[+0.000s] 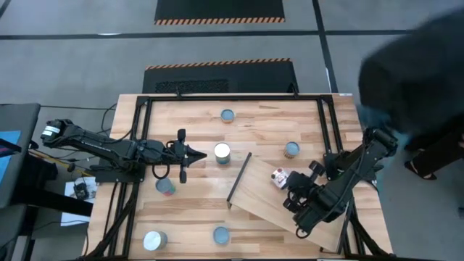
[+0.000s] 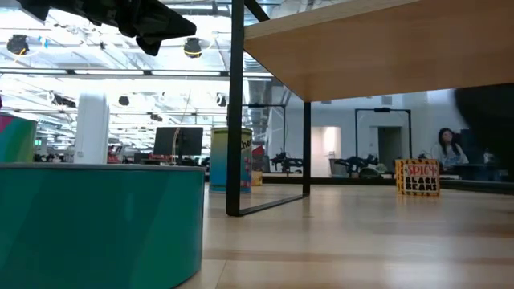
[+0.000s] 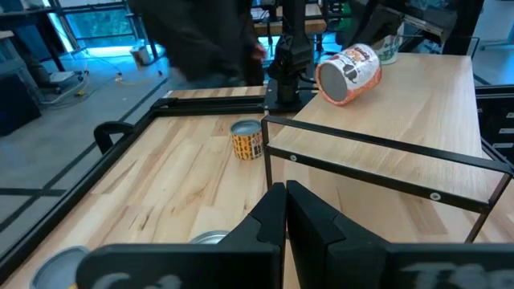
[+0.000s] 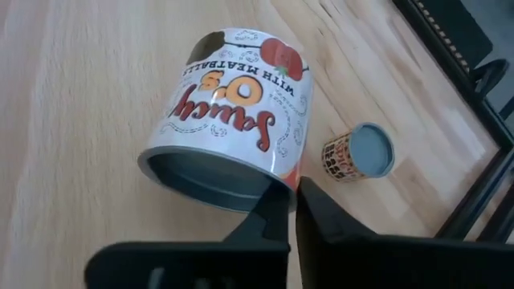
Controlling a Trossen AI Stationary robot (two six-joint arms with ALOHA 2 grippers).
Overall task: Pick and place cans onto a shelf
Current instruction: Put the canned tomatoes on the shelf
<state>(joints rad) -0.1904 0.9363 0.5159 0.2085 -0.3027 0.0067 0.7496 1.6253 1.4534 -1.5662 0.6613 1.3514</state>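
A white-labelled can with red print lies on its side on the tilted light-wood shelf; it also shows in the high view. My right gripper is shut, its tips at that can's lower rim. My left gripper is shut and empty, above the table, just left of a white-topped can that stands upright. Other cans stand on the tabletop: one far, one right of centre, one under my left arm, two near the front edge. My right gripper's shut fingertips stand at the rim of the can's end, slanting down from above the shelf board. Whether they touch the rim, I cannot tell. The can rests on its side on the shelf.
The shelf stands on a black wire frame with a dark edge on its left side. Black rails run around the table. A person in dark clothes leans in at the far right. A teal can fills the low view's left.
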